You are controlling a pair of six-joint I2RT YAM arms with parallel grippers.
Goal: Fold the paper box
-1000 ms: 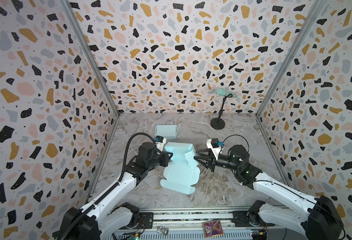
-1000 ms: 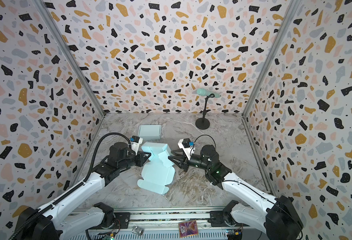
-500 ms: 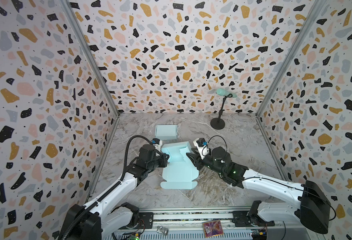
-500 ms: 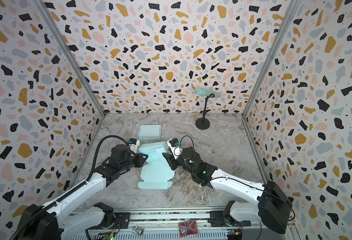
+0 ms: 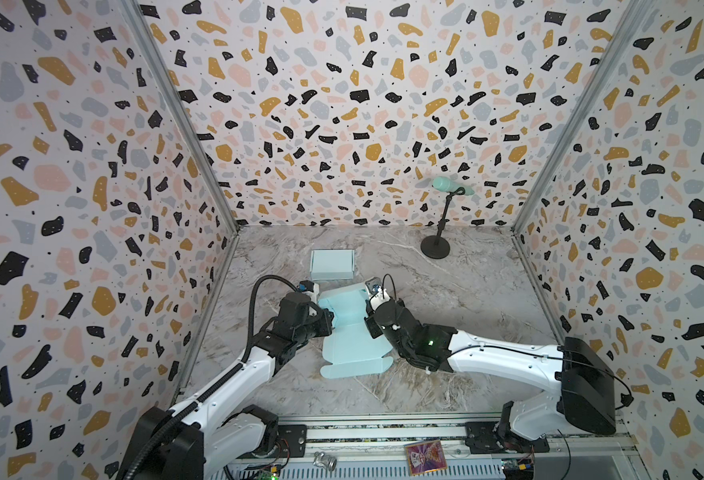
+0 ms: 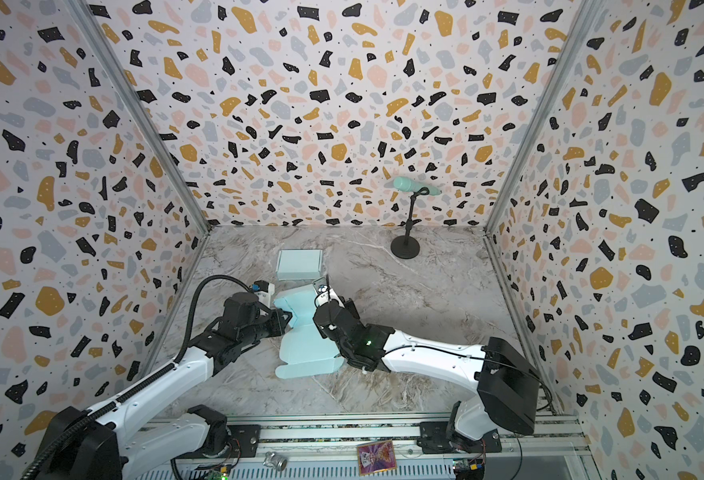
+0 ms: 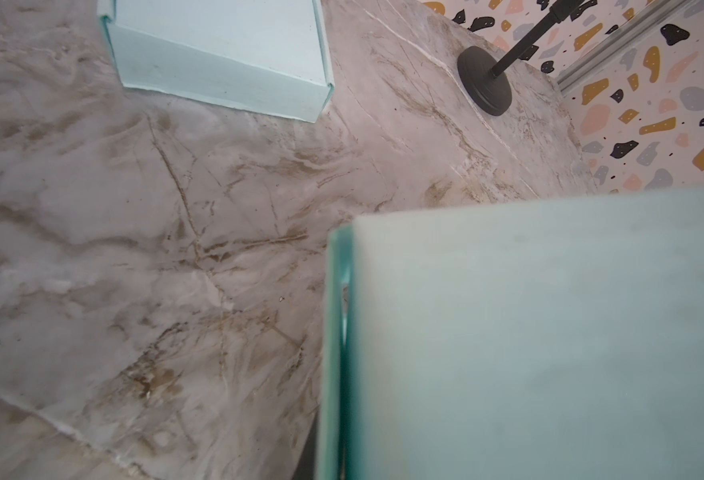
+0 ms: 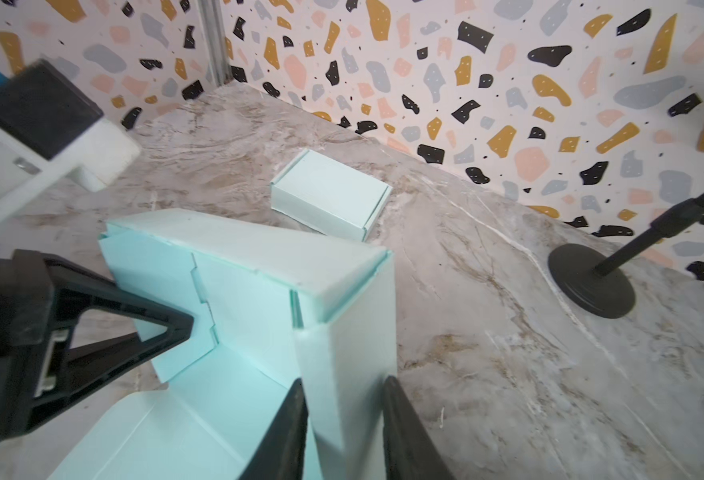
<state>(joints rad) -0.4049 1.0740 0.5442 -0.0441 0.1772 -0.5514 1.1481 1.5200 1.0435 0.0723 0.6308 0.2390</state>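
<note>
The light teal paper box (image 5: 352, 332) (image 6: 304, 349) lies partly folded on the marble floor between both arms. Its back wall and both side walls stand up, while the front flap lies flat. My left gripper (image 5: 328, 321) (image 6: 285, 319) is shut on the left side wall; one of its black fingers (image 8: 177, 324) presses the wall's inner face. That wall (image 7: 541, 332) fills the lower right of the left wrist view, hiding the jaws there. My right gripper (image 8: 344, 399) (image 5: 369, 328) is part open around the upright right side wall, one finger inside it and one outside.
A finished teal box (image 5: 332, 264) (image 8: 329, 195) sits behind the one being worked on. A black round-based stand (image 5: 435, 249) (image 7: 485, 81) with a teal cylinder on top is at the back right. Patterned walls enclose three sides. A rail with a card (image 5: 425, 457) runs along the front.
My right gripper moved left from beside the box onto its right side wall and narrowed on it. The box turned squarer to the front. The left gripper kept its hold.
</note>
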